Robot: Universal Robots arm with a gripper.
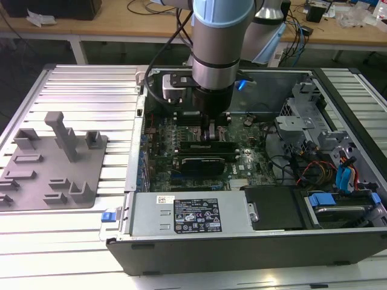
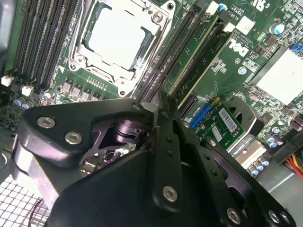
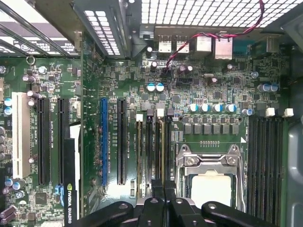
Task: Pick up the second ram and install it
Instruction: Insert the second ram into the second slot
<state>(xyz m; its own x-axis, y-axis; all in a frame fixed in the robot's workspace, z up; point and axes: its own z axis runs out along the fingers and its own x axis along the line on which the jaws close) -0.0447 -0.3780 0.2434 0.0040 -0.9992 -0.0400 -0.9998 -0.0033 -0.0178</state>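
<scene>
Gripper (image 2: 156, 118) drawn closed, tips together, low over the memory slots (image 3: 151, 142) mid-motherboard. Second ram (image 2: 191, 54) standing in a slot just beside the processor socket (image 2: 118, 38). Risk: uneven pressure, tilted seating, one end unlatched. Slot alignment partly hidden in both wrist views; whole case (image 1: 242, 241) in the exterior view.

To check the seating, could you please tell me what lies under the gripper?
Memory slots beside the processor socket; the gripper covers part of them, hiding whatever it holds.

2nd ram (image 2: 187, 59): green stick, upright in slot beside CPU socket (image 2: 118, 40).
</scene>
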